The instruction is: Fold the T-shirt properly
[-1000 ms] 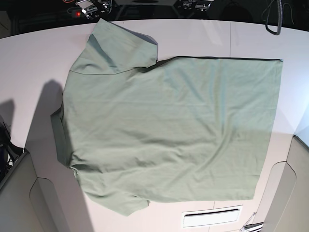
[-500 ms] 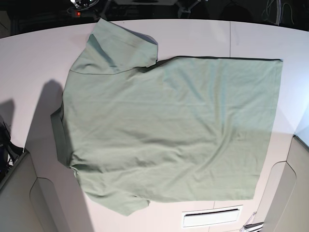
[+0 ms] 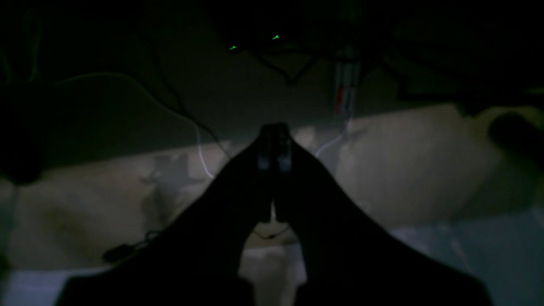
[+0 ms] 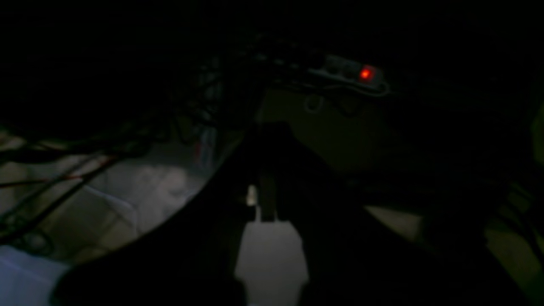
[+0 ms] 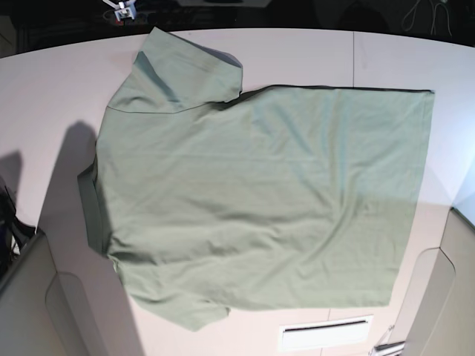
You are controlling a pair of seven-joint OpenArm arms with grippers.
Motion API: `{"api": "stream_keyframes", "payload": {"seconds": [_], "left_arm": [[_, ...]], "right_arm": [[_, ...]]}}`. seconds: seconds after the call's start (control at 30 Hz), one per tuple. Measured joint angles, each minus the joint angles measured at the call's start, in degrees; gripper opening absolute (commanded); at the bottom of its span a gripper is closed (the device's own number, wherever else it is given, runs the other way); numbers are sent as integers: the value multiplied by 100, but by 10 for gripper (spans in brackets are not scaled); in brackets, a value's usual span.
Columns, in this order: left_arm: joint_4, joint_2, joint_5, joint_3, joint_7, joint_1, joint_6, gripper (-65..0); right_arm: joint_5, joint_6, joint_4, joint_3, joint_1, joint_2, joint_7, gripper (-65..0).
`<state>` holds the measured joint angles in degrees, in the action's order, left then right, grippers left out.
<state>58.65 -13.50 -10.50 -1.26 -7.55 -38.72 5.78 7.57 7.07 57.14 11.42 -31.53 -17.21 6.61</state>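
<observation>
Just one T-shirt (image 5: 260, 200) flat on one white table (image 5: 44, 89).

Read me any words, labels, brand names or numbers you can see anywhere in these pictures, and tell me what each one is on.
None can be read.
T-shirt: plain green cloth, no print, tag or logo showing.
Table: bare white, no markings.
Power strip: only a red light; anything printed on it is too dark and blurred to read.
Both wrist views are too dark for any lettering.
</observation>
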Motion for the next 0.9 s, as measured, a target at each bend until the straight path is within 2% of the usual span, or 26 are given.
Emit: {"api": "stream_keyframes", "payload": {"seconds": [0.03,0.1,0.17,0.3,0.43,0.47,0.6,0.7,0.77,0.9], "left_arm": [[326,-57,-107,181,-22,-210,136,-650],[1040,-164,-413,533,-197,-636,616,-650],[1801,-205,-791,887,-697,-1069,1145,-650],[3110,-236,-1788,1631,-1843,-1945,2323,-650],[4251,-229,-3241,2380,-2787,-2514,3239,-650],[4498,-240,-3689,2568,-2981,-2610,3340,-650],[5184,-249,-5049,3235,-4133,-2763,3348,-650],[5484,-238,-5917,3648,-4439,-2758,3357,-650],[5567,-238,-6262,3917,-4562,-2728,3368,-650],[5571,-131,-6487,4315,-4968,-2339,3368,-650]], "right_arm": [[136,98,275,-136,-201,-42,-2,-650],[437,337,841,-348,-627,-160,55,-650],[675,627,1453,-514,-1115,-315,162,-650],[1191,916,2632,-863,-2109,-643,605,-650],[1768,1222,3880,-1384,-2885,-743,903,-650],[1967,1357,4190,-1534,-3049,-741,960,-650],[2975,1919,5241,-2153,-3486,-741,1438,-650],[3801,2304,5831,-2608,-3477,-647,1641,-650],[4238,2396,6170,-2927,-3355,-479,1620,-650],[4494,2417,6575,-3462,-2750,-111,1733,-650]]}}
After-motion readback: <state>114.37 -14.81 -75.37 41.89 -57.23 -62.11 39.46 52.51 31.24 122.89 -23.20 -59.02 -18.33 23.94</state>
